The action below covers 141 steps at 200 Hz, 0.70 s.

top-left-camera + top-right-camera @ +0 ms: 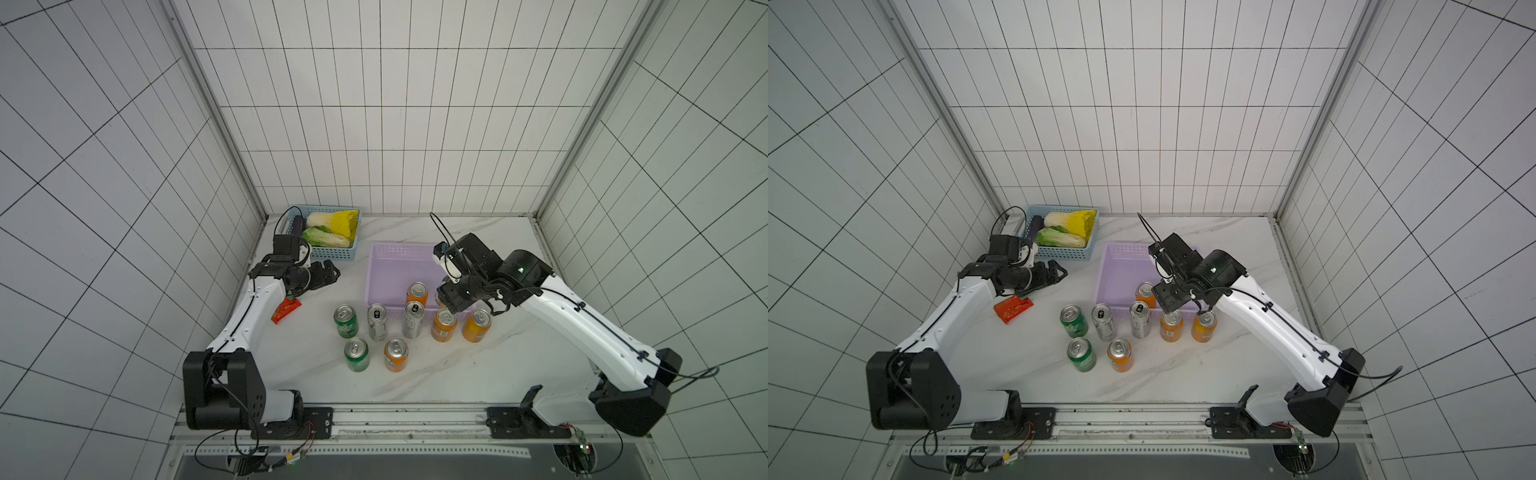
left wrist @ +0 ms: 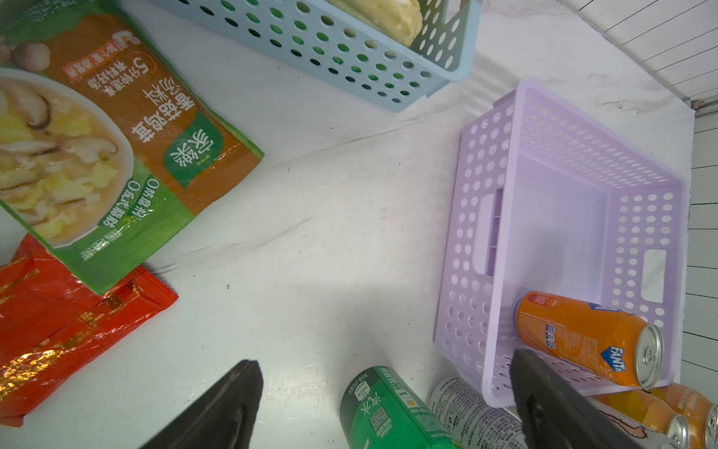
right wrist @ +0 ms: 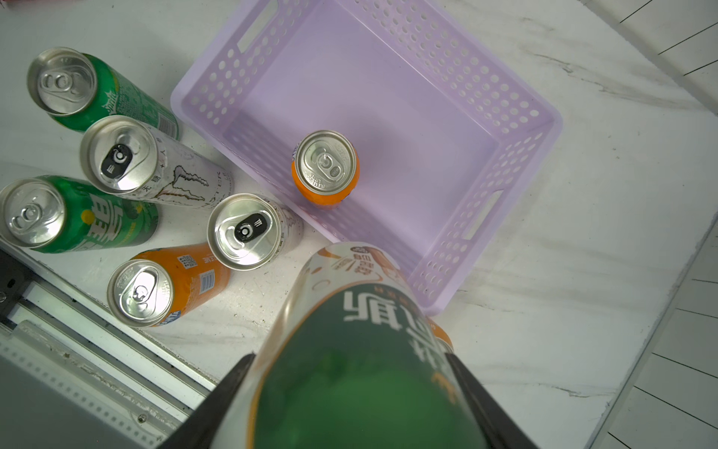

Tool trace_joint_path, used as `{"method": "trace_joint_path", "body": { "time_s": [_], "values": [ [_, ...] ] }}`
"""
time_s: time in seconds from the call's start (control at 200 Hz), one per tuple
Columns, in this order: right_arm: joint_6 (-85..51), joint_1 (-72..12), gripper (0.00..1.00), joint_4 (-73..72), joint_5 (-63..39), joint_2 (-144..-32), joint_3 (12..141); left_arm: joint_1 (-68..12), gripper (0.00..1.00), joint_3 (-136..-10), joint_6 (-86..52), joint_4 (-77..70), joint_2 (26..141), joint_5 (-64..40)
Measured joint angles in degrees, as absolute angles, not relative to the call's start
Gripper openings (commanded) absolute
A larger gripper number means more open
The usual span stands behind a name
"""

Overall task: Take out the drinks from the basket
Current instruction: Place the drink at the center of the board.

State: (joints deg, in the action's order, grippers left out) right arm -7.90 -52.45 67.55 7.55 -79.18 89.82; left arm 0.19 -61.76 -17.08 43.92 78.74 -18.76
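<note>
Because the right gripper clamped the dark green can by its smooth, glossy wall in the right wrist view, the cylinder could slip loose. In the left wrist view, the left gripper gaped empty, and one orange can sat inside the perforated lilac plastic basket. In both top views, seven cans crowded the marble table just beside the basket; setting down among them could topple one.
</note>
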Motion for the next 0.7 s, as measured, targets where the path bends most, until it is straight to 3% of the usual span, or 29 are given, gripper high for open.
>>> {"method": "trace_joint_path", "body": {
  "time_s": [0.705],
  "values": [
    [-16.88,-66.13,0.55,61.36,1.89,-74.76,74.06,0.19,0.98,-61.76,-16.93,43.94,78.72,-18.72]
  ]
}}
